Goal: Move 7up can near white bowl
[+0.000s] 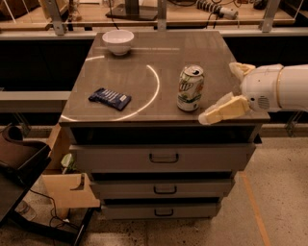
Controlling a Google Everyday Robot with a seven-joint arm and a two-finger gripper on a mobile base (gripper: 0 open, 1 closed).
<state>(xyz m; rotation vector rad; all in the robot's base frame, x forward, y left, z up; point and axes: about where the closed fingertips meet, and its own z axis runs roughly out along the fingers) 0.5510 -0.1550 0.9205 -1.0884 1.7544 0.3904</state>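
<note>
The 7up can [190, 88] stands upright on the grey cabinet top [144, 62], right of centre near the front edge. It is white and green with a silver top. The white bowl [118, 42] sits at the far left corner of the top, well away from the can. My gripper [217, 92] reaches in from the right at can height, just right of the can. It is open and empty. One cream finger [224, 110] lies near the front edge and the other finger [240, 68] is further back. Neither touches the can.
A flat dark-blue snack packet [109, 98] lies at the front left of the top. The cabinet has three drawers [163, 157] below. A cardboard box [67, 185] and a dark chair [19, 158] stand on the floor to the left. A rail and shelf [159, 14] run behind.
</note>
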